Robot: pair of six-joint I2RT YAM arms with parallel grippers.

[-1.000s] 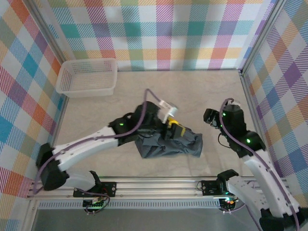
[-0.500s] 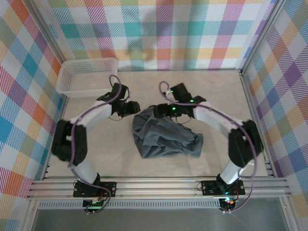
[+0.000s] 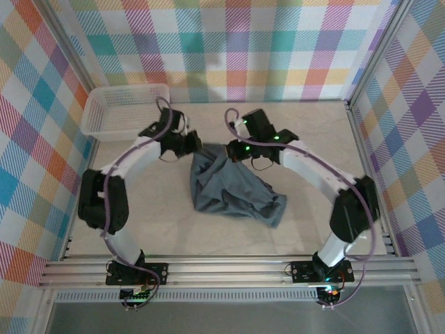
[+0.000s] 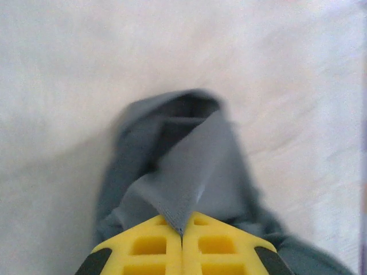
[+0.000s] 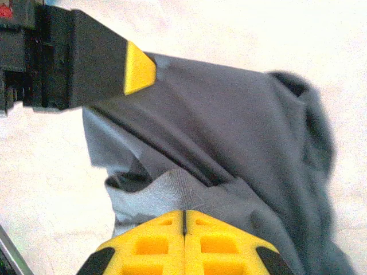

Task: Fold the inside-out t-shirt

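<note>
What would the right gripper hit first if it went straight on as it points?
The t-shirt itself: the right gripper is shut on a fold, with grey cloth stretched directly ahead. Beyond it, slightly aside, is the left gripper; depth unclear.

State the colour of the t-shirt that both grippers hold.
The t-shirt is plain dark slate grey; the right wrist view shows it best.

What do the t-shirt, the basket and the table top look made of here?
The t-shirt: soft matte grey knit cloth, judging by its limp folds and fine weave at the pinched edge. The basket: probably white plastic, with stiff gridded mesh walls. The table top: pale, faintly veined, matte; maybe a stone-look laminate.
</note>
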